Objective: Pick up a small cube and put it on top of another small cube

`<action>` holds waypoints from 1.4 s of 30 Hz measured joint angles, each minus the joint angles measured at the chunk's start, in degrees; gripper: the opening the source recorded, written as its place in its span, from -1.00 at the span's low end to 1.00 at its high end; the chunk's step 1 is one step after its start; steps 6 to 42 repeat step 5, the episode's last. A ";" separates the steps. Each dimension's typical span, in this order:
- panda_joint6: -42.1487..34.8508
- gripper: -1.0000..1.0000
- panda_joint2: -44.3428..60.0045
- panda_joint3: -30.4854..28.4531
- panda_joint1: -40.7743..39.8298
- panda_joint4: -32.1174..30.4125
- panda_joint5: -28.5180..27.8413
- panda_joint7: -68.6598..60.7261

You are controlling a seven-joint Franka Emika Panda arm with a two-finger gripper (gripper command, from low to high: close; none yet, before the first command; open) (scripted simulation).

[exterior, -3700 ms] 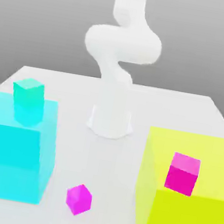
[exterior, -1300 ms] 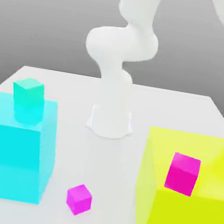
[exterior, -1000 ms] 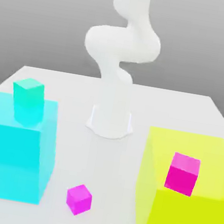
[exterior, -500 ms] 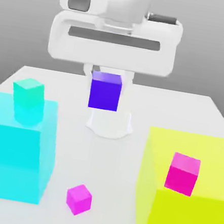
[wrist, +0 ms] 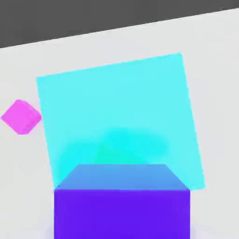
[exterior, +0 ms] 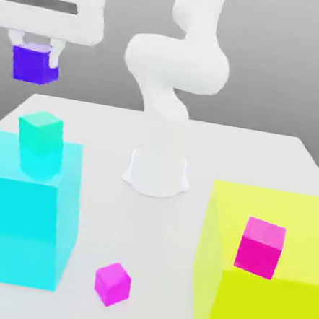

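- One small magenta cube lies nearest on the white table, between the big cyan block and the yellow block — a pink cube rests on the latter.
- Teal-green cube sits atop the cyan block.
- Gripper is clamped on the indigo cube — aloft, above and behind the teal-green cube.

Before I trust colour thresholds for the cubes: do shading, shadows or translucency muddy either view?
Exterior view: flat, soft light, no glare; the teal-green cube blends into the see-through cyan block. Hand view: the teal-green cube is only a faint smudge through the cyan top, while the indigo cube reads crisp, with two shaded faces.
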 joint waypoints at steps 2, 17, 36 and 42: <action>3.63 1.00 1.17 -0.23 -0.20 -2.60 -0.06 -0.03; 3.63 1.00 1.17 -0.23 -0.20 -2.60 -0.05 -0.03; 3.63 1.00 1.17 -0.23 -0.20 -2.60 -0.05 -0.03; 3.63 1.00 1.17 -0.23 -0.20 -2.60 -0.05 -0.03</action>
